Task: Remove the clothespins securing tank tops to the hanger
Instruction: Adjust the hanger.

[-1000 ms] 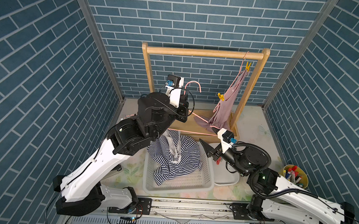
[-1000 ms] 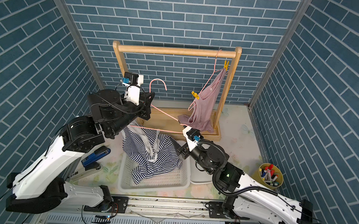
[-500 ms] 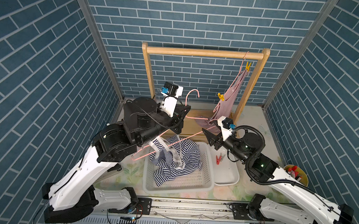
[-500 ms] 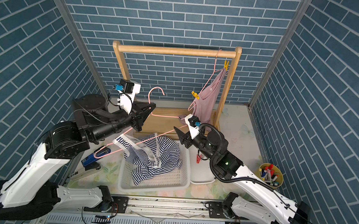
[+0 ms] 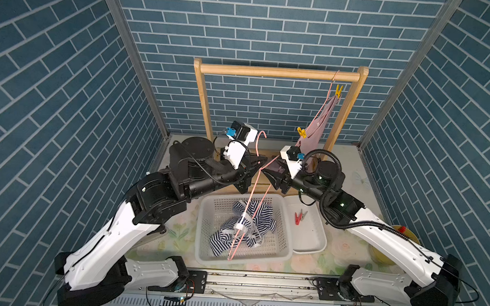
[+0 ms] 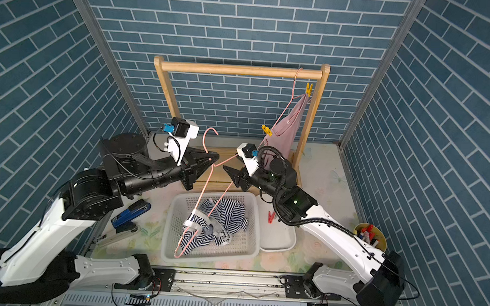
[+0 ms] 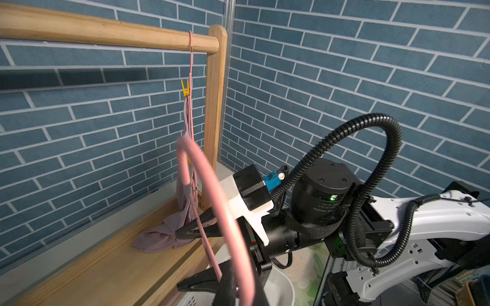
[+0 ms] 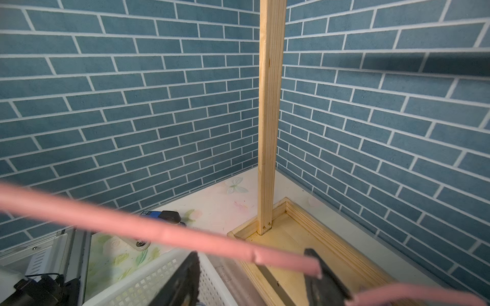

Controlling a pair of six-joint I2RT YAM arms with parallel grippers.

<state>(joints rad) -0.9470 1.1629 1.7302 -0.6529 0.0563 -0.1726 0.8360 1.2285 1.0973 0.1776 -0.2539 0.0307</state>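
My left gripper (image 5: 262,164) (image 6: 216,157) (image 7: 238,291) is shut on the neck of a pink hanger (image 5: 253,195) (image 6: 207,183), whose lower end dips into the basket. My right gripper (image 5: 268,174) (image 6: 227,171) (image 8: 252,267) stands open with the hanger's arm (image 8: 212,243) between its fingers (image 7: 197,227). The striped tank top (image 5: 252,221) (image 6: 229,217) lies in the white basket (image 5: 205,215) with a strap looped on the held hanger. The pink tank top (image 5: 316,129) (image 6: 286,127) hangs on a second hanger, pinned by two yellow clothespins (image 5: 338,90) (image 5: 301,131) (image 7: 185,87). A red clothespin (image 5: 297,218) (image 6: 271,216) and a grey one (image 5: 304,214) lie in the tray.
The wooden rack (image 5: 278,72) stands at the back, its base board (image 8: 289,238) just under both grippers. A white tray (image 5: 311,242) sits right of the basket. A blue stapler (image 6: 130,213) lies at the left and a yellow cup of markers (image 6: 370,234) at the right.
The right gripper has moved sideways toward the left gripper, its jaws narrowing. The left arm has tilted the hanger so that its lower end points down into the basket.
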